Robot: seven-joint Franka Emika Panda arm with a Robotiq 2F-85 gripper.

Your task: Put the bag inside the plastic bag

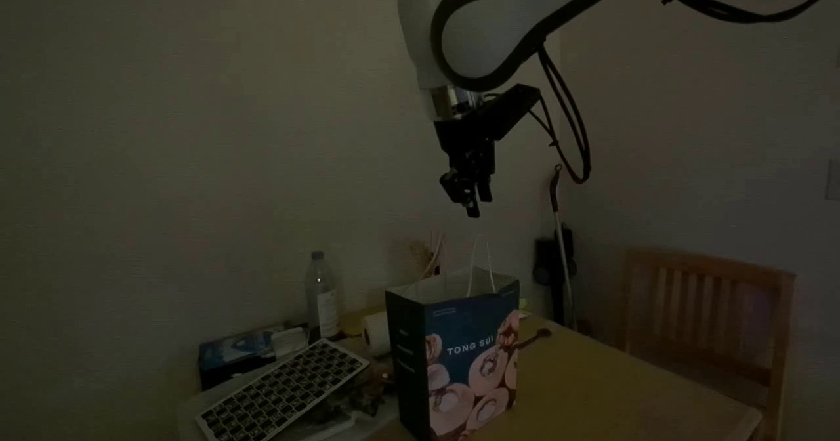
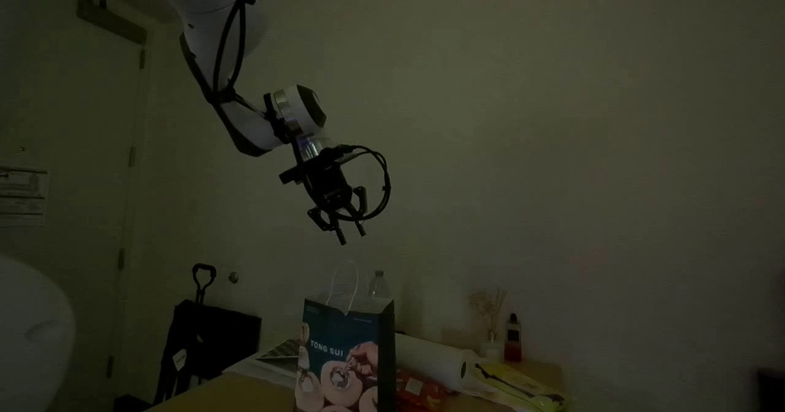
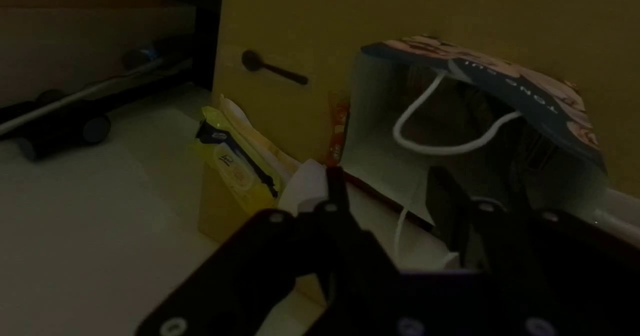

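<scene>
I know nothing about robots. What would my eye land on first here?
Probably the large white-and-black robot arm at the top of both exterior views, with its open black hand hanging over a bluish bag lettered TONG SUI. That bag stands upright on the table, pinkish round shapes covering much of its lower front. In the wrist view, one white cord handle stands out as a pale loop.

The arm point(image 1: 492, 37) is bent — the gripper point(image 2: 352, 237) is pointed downward at a slant below the wrist point(image 2: 302, 110), its two fingers point(image 3: 337, 188) held apart.
</scene>
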